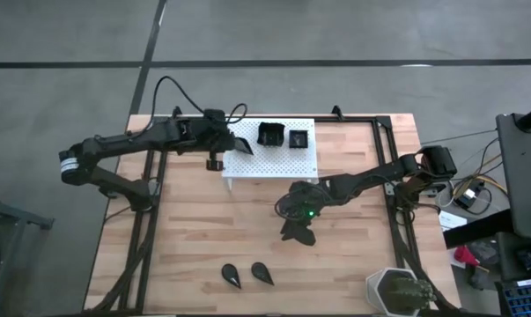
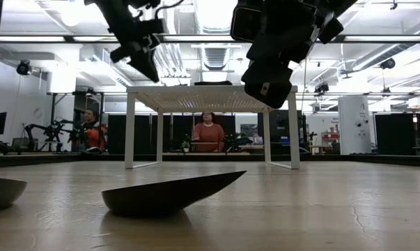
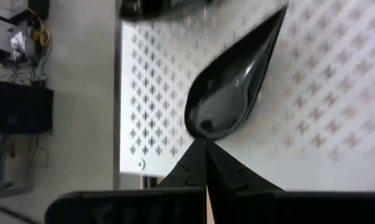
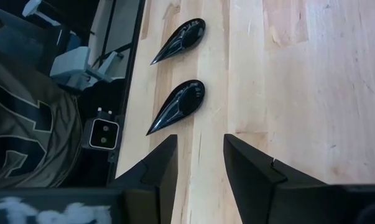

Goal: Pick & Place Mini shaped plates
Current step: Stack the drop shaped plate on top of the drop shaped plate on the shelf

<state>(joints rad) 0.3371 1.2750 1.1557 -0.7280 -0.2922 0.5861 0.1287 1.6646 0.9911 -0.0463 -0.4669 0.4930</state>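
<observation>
My left gripper (image 1: 232, 143) is shut on a glossy black teardrop plate (image 3: 234, 87) above the left end of the white perforated stand (image 1: 287, 163). Two black square plates (image 1: 270, 135) (image 1: 298, 137) sit on the stand's far part. Two more teardrop plates (image 1: 232, 275) (image 1: 262, 273) lie on the wooden table near its front edge; the right wrist view shows them too (image 4: 178, 106) (image 4: 181, 40). My right gripper (image 4: 199, 162) hangs open over bare wood at mid-table, with nothing between its fingers. My left gripper pinches the teardrop plate's rounded end (image 3: 203, 132) between its two fingertips. The fingers slant down from the table's left side and lie along the plate. The plate is lifted clear over the stand, its pointed tip (image 3: 280, 14) away from the gripper.
A grey-green hexagonal pot (image 1: 397, 291) stands at the table's front right corner. Black frame rails (image 1: 146, 220) run along the table's left and right sides. Bare wood lies between the stand and the two front plates.
</observation>
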